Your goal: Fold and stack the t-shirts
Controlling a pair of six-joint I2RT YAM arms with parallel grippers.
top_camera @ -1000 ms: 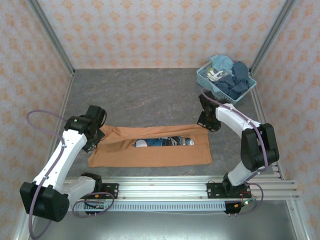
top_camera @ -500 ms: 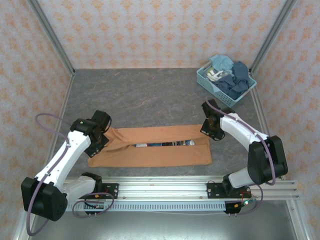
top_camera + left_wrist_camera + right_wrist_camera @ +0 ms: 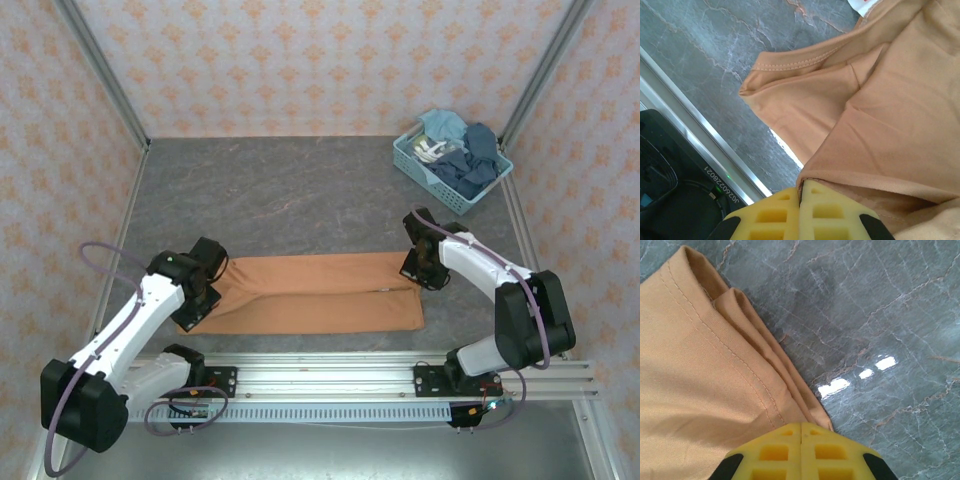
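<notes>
Grey marble-look table (image 3: 300, 190), patterned walls (image 3: 300, 60) round it. Risk: both claws pinch only a thin edge of the orange-tan t-shirt (image 3: 320, 305), so cloth could slip out if the arms pull apart or move unevenly, and the fold would skew or sag open. Left sleeve juts out loose & may bunch under. Left gripper (image 3: 801, 192) is fully closed on a fold at shirt's left end; right gripper (image 3: 801, 427) is closed on stacked hem layers at right end. Shirt lies near the front rail (image 3: 330, 365) btw the arms: long flat band, print hidden. Other t-shirts (image 3: 470, 160) sit in blue basket (image 3: 412, 160), far right.
</notes>
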